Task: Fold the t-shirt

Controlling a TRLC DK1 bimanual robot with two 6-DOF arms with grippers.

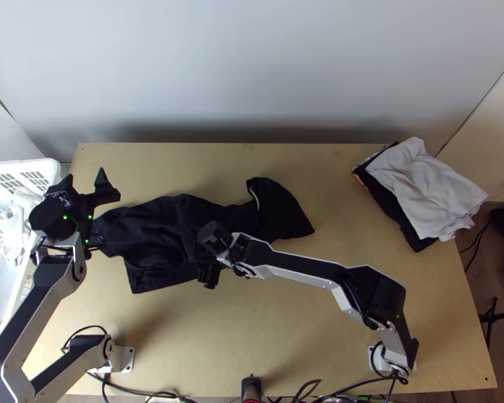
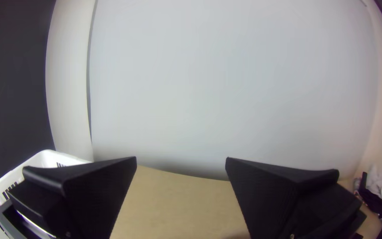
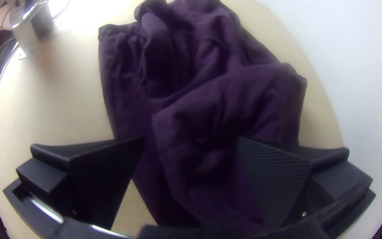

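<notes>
Both the left hand and right hand have their fingers apart, and should pinch matching edges of the bunched t-shirt on the worktop, then draw it flat before folding.

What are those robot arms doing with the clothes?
They have a T-shirt to fold. The dark T-shirt lies rumpled on the table, not neatly folded. The right tool is open over it. The left tool is open too, up near the shirt's left end, holding nothing. A pile of clothes sits on the table's right side.
</notes>
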